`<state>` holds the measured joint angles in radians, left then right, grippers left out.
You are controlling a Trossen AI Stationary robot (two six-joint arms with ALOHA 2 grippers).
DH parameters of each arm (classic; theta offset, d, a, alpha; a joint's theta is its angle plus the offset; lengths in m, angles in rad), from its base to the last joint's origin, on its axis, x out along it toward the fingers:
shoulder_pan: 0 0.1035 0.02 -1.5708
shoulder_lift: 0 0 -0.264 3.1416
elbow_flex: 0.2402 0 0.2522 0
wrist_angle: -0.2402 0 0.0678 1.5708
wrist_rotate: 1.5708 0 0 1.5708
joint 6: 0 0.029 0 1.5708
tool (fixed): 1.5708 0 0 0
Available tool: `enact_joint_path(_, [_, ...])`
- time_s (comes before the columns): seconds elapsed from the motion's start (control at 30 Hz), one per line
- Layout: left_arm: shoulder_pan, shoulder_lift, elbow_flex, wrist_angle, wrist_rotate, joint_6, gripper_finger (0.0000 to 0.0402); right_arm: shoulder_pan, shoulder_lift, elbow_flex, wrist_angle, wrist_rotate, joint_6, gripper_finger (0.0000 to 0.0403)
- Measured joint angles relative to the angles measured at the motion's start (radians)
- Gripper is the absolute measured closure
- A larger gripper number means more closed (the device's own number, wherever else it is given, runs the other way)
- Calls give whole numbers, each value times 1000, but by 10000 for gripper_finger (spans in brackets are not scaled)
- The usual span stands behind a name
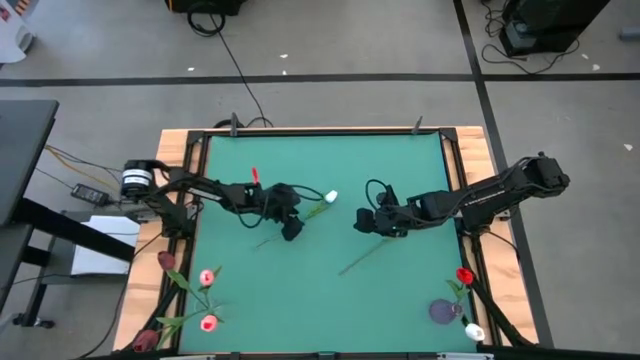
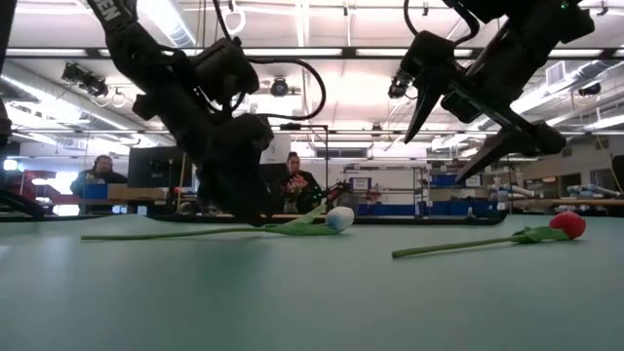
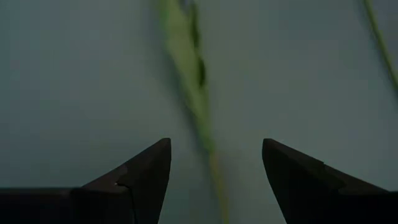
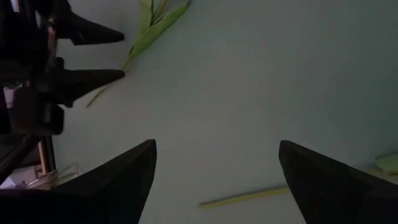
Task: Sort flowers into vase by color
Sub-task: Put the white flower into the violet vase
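Note:
A white tulip (image 1: 331, 198) lies flat on the green table, its stem running toward the near left. My left gripper (image 1: 291, 230) is open and low over that stem. In the left wrist view the stem (image 3: 196, 99) passes between the two fingers (image 3: 149, 168), which stand apart from it. The low view shows the white head (image 2: 339, 218) just beside the left gripper (image 2: 244, 210). A red tulip (image 2: 567, 224) lies on the table with its stem (image 1: 362, 258) toward the near side. My right gripper (image 1: 362, 222) hangs open above it, well clear of the table (image 2: 448, 132).
Red and pink tulips (image 1: 207, 277) lean together at the table's near left corner. At the near right corner a dark purple vase (image 1: 443, 312) stands with a red tulip (image 1: 464, 275) and a white one (image 1: 473, 330). People sit in the room beyond the far edge (image 2: 292, 185).

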<state>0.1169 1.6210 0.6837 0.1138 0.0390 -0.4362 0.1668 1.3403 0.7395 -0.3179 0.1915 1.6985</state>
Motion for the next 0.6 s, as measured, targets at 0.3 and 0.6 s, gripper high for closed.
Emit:
enact_joint_path(0.3, [-36,74,3,33,-114,145,205,23,0,0,-30,1,-1,57])
enact_joint_path(0.6, [-57,80,3,41,-157,231,375,22,0,0,-33,24,-19,57])
